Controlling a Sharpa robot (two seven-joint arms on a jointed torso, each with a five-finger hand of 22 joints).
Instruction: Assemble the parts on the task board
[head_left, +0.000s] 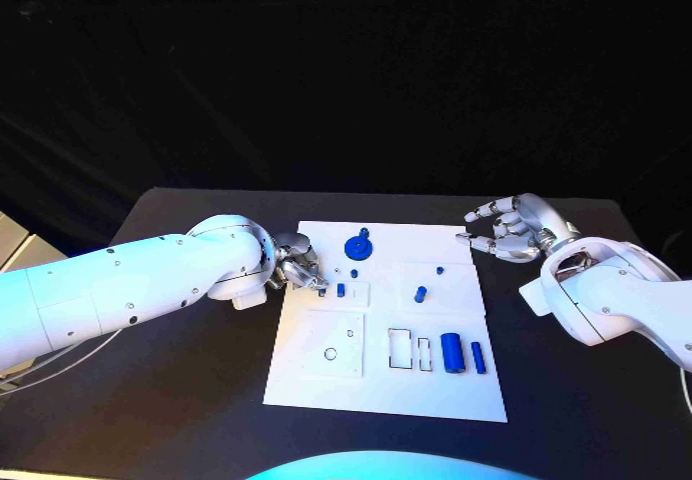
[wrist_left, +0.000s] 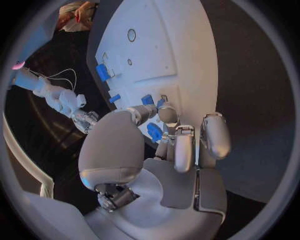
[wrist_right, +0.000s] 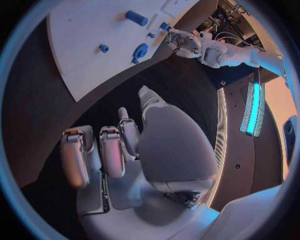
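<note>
While my left hand (head_left: 299, 268) pinches a small blue plastic part (wrist_left: 154, 132) over the white task board (head_left: 433, 390) at mid-frame for seating, my right hand (head_left: 508, 232) waits empty, fingers loosely apart.

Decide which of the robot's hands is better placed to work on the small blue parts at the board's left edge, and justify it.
Left. The left hand is at the board's left edge beside those small blue parts; the right hand sits off the board's far right corner, holding nothing.

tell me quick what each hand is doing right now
Left hand: at the board's left edge, fingertips by a small blue piece; a grip cannot be told.
Right hand: off the board, curled, holding nothing.
</note>
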